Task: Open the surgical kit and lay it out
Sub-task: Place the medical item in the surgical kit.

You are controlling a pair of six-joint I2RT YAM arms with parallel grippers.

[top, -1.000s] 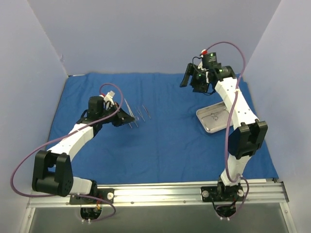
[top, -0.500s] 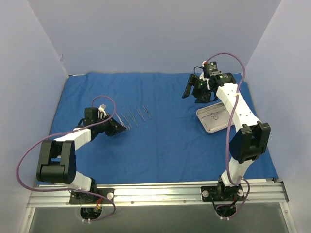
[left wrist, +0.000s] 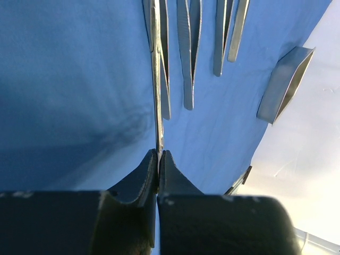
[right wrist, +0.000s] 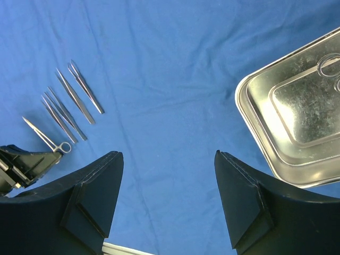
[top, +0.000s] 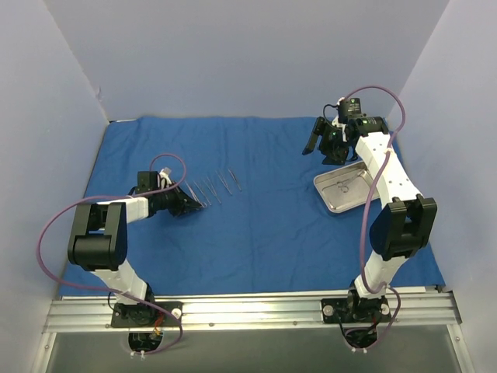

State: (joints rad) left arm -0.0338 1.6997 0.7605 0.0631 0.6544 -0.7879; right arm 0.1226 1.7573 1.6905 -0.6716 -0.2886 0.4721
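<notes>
Where blue cloth (top: 264,225) wrinkles, the left gripper (left wrist: 158,159) pinches a thin steel instrument (left wrist: 157,106); the right gripper (right wrist: 166,154) gapes. A shiny tray (top: 330,203) sits at three o'clock.

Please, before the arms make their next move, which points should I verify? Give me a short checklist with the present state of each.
1. left gripper shut on the thin instrument: ok.
2. That instrument fully down on the blue cloth: cannot tell.
3. It sits at the end of the row of instruments: ok.
4. right gripper open and empty above the cloth: ok.
5. steel tray emptied: not ok, ring handles show inside.
</notes>
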